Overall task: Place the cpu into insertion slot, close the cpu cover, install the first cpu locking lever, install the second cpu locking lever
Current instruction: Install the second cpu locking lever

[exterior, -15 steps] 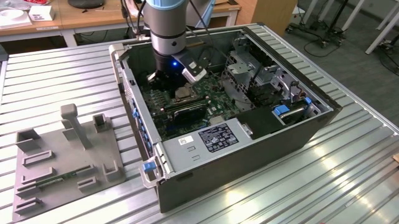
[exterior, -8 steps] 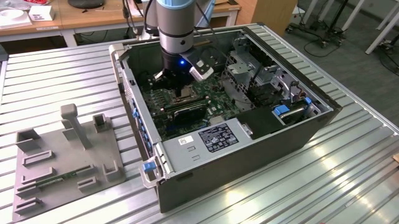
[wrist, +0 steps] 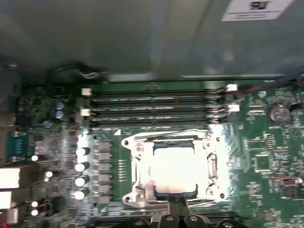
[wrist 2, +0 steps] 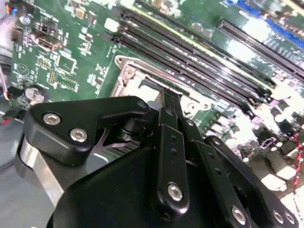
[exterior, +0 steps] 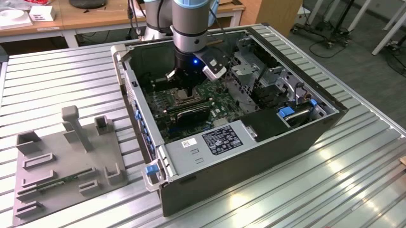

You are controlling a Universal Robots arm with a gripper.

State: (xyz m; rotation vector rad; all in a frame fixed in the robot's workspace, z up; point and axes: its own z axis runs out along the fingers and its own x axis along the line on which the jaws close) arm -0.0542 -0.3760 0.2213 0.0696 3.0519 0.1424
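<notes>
- a robot arm reaches down into an open computer case (exterior: 254,123) lying on a ribbed metal table (exterior: 355,180); its gripper (exterior: 186,91) hangs just above the insertion slot (exterior: 186,98) on the green motherboard (exterior: 219,102)
- in the first wrist view the slot (wrist: 173,168) sits at the middle of the board, with the pale cpu (wrist: 173,167) lying flat inside it and the silver cpu cover (wrist: 137,164) framing it, apparently folded down
- the gripper (wrist: 178,209) is at the slot's 6 o'clock edge, fingertips pressed together and holding nothing that can be seen
- judged from this, placing the chip and closing the cover look done, and the work is at the locking levers; that calls for a fine push along the socket edge
- glare washes out the chip face, so the levers cannot be made out
- in the second wrist view the gripper (wrist 2: 170,102) body hides most of the slot (wrist 2: 137,80); the memory slots (wrist 2: 204,57) run at its far side
</notes>
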